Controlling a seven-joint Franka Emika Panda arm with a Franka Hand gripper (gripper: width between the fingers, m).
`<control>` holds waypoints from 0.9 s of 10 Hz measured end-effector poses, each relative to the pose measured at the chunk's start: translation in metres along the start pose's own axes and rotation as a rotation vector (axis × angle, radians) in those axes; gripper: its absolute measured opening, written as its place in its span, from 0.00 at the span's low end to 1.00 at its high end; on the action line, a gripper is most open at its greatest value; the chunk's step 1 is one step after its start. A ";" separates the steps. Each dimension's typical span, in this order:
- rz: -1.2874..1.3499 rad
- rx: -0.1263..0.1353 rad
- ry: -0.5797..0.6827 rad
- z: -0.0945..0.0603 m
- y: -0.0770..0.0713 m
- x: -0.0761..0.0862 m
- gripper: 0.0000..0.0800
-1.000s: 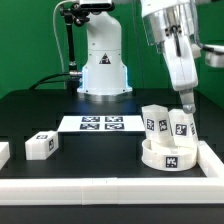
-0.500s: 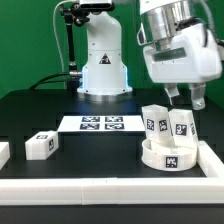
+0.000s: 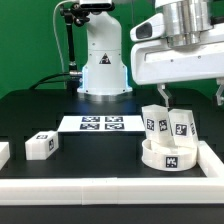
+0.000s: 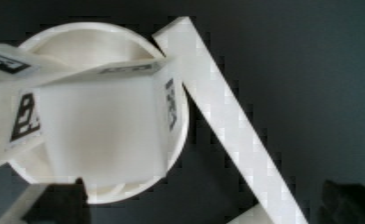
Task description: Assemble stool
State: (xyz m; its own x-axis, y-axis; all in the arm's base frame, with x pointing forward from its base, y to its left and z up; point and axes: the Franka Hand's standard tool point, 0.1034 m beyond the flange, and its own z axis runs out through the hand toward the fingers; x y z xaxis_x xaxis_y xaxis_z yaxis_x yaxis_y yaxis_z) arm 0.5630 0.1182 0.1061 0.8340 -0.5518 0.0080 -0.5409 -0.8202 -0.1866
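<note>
Bench: one black bench (image 3: 30, 112) carries all the parts.
Gripper: one gripper (image 3: 191, 97), raised above the seat. Its fingers are spread wide with nothing between them, so it is released. The wrist view looks straight down onto the seat.
Border rail: a white border rail (image 3: 100, 186) runs along the front and up the exterior view's right side. It is not part of the stool.
Marker board: one marker board (image 3: 100, 123) lies flat near the middle of the bench.
Seat: one round white seat (image 3: 170, 157) lies in the corner of the rail, on the exterior view's right.
Mounted legs: two. The first mounted leg (image 3: 155, 122) and the second mounted leg (image 3: 181, 124) stand side by side on the seat. Whether they are fully fixed cannot be told.
Loose leg: one loose leg (image 3: 40, 145) lies well apart, on the exterior view's left. An edge block (image 3: 3, 153), cut off by the picture, is probably the border rail's left arm.
Progress: about halfway, by my judgement. Two legs are on, and the loose one is yet to be fetched and fitted.
</note>
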 end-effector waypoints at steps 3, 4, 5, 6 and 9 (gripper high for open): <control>-0.212 -0.003 0.002 0.000 0.002 0.002 0.81; -0.270 -0.006 0.005 0.000 0.002 0.002 0.81; -0.450 -0.025 0.032 0.000 -0.001 0.003 0.81; -0.590 -0.034 0.038 0.001 0.000 0.004 0.81; -0.876 -0.059 0.016 0.006 0.006 0.000 0.81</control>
State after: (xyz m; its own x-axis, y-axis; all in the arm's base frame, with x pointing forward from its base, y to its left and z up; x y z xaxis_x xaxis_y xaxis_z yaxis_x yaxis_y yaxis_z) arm 0.5603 0.1140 0.0992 0.9506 0.2778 0.1388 0.2876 -0.9561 -0.0562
